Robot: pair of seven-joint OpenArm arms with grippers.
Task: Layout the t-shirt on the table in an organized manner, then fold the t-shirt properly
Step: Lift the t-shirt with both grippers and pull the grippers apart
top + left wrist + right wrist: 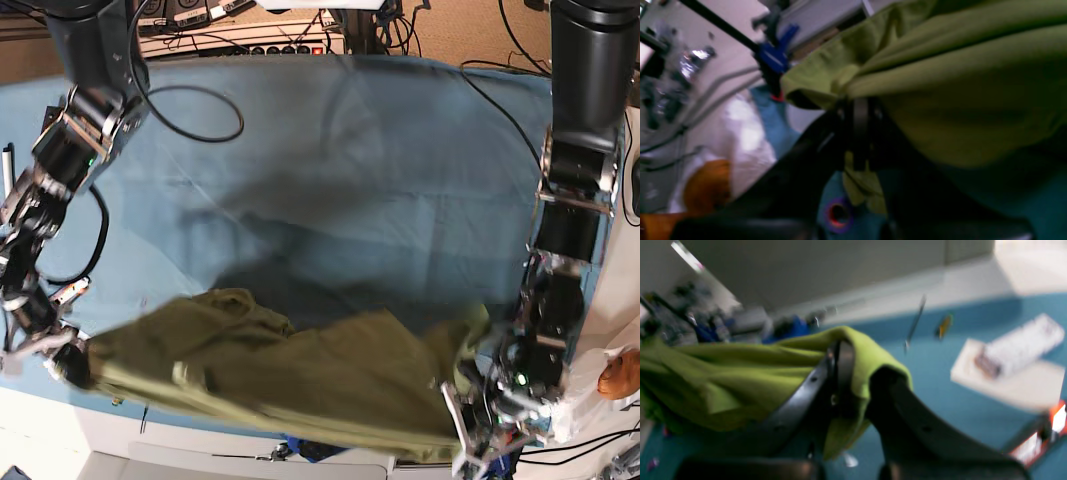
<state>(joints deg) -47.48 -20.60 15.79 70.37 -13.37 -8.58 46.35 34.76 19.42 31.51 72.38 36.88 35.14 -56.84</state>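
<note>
The olive-green t-shirt [300, 375] hangs stretched between my two grippers above the front edge of the teal table [350, 170], sagging and bunched in the middle. My left gripper [468, 398] is shut on the shirt's right end; the left wrist view shows the fingers [857, 123] pinching a fold of the t-shirt [957, 83]. My right gripper [68, 362] is shut on the shirt's left end; the right wrist view shows the t-shirt [723, 380] draped over the closed fingers [840, 373]. The collar is not clearly visible.
A black cable [190, 110] loops over the table's back left. In the right wrist view a white pad with a box [1007, 373], a thin tool [915, 323] and a small yellow item [943, 326] lie on the cloth. A blue clamp [773, 56] and a tape ring [838, 215] show in the left wrist view.
</note>
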